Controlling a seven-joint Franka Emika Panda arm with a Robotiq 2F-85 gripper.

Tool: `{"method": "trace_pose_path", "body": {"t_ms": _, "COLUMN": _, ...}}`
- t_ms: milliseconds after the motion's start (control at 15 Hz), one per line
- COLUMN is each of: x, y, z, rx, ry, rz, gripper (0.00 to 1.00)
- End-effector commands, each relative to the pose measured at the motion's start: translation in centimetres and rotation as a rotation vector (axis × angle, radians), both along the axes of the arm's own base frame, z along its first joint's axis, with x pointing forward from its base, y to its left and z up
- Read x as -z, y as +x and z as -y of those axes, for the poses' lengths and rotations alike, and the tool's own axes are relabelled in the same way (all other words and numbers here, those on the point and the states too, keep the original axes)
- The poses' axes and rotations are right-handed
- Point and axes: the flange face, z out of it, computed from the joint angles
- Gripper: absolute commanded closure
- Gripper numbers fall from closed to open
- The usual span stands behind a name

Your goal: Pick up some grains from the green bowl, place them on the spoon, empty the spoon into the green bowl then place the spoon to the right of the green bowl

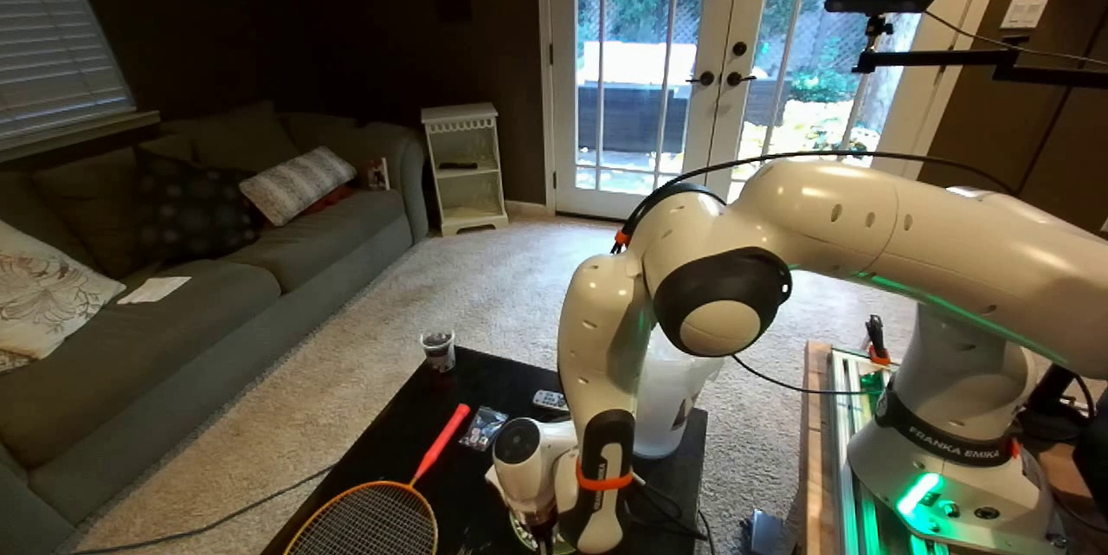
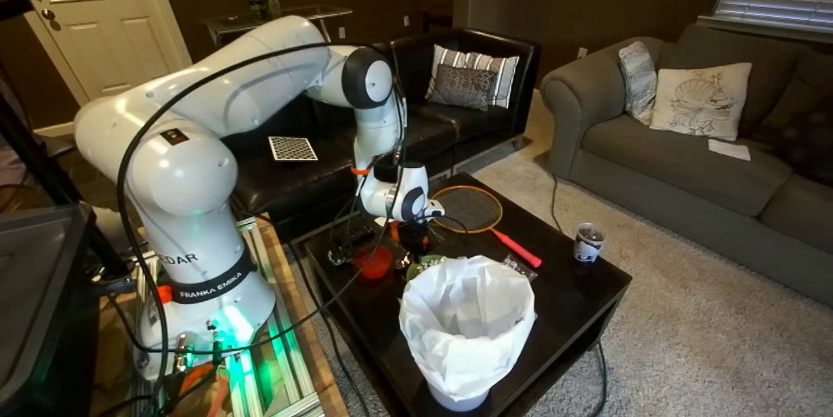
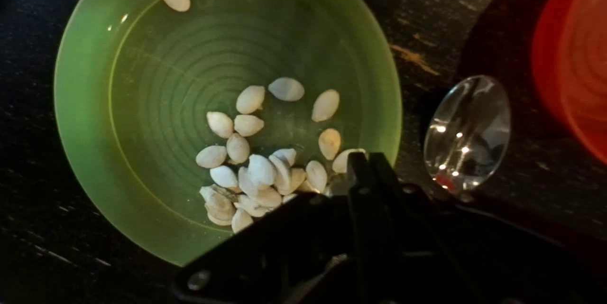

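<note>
The green bowl (image 3: 85, 105) fills much of the wrist view and also shows in an exterior view (image 2: 429, 266). Whitish-cream grains (image 3: 260, 173) lie in it, heaped toward my gripper, with a few scattered. My gripper (image 3: 366, 157) points down over the bowl's right side in the wrist view. Its fingertips are nearly together with a narrow slit, overlapping one grain in the view. Whether a grain is between them is hidden. The clear spoon (image 3: 467, 131) lies right of the bowl in the wrist view. Its bowl end is visible and looks empty; its handle is hidden by the gripper.
A red bowl (image 3: 583, 57) stands beyond the spoon. A white-lined bin (image 2: 465, 332) stands on the dark table close to the green bowl. A racket (image 2: 468, 210), a small packet (image 1: 485, 428), a remote (image 1: 550, 400) and a cup (image 1: 439, 351) are also on the table.
</note>
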Motion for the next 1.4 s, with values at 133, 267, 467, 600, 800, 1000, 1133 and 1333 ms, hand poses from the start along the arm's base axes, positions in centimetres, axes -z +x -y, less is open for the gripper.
{"method": "trace_pose_path", "body": {"t_ms": 133, "x": -1.0, "y": -1.9, "z": -1.6, "rx": -0.055, "ry": 0.043, "rz": -0.071, "gripper": 0.99}}
{"method": "trace_pose_path", "body": {"t_ms": 267, "x": -0.8, "y": -2.3, "z": -2.1, "rx": -0.067, "ry": 0.053, "rz": -0.088, "gripper": 0.99}}
{"method": "trace_pose_path", "body": {"t_ms": 467, "x": -0.4, "y": -2.5, "z": -2.4, "rx": -0.077, "ry": 0.058, "rz": -0.107, "gripper": 0.99}}
{"method": "trace_pose_path", "body": {"t_ms": 600, "x": -0.1, "y": -2.5, "z": -2.6, "rx": -0.083, "ry": 0.061, "rz": -0.116, "gripper": 0.99}}
{"method": "trace_pose_path", "body": {"t_ms": 800, "x": 0.1, "y": -2.5, "z": -2.7, "rx": -0.092, "ry": 0.057, "rz": -0.131, "gripper": 0.99}}
{"method": "trace_pose_path", "body": {"t_ms": 1000, "x": 0.3, "y": -2.4, "z": -2.8, "rx": -0.091, "ry": 0.053, "rz": -0.130, "gripper": 0.99}}
{"method": "trace_pose_path", "body": {"t_ms": 1133, "x": 0.3, "y": -2.3, "z": -2.8, "rx": -0.090, "ry": 0.054, "rz": -0.123, "gripper": 0.90}}
{"method": "trace_pose_path", "body": {"t_ms": 1333, "x": 0.2, "y": -2.0, "z": -3.0, "rx": -0.089, "ry": 0.057, "rz": -0.113, "gripper": 0.60}}
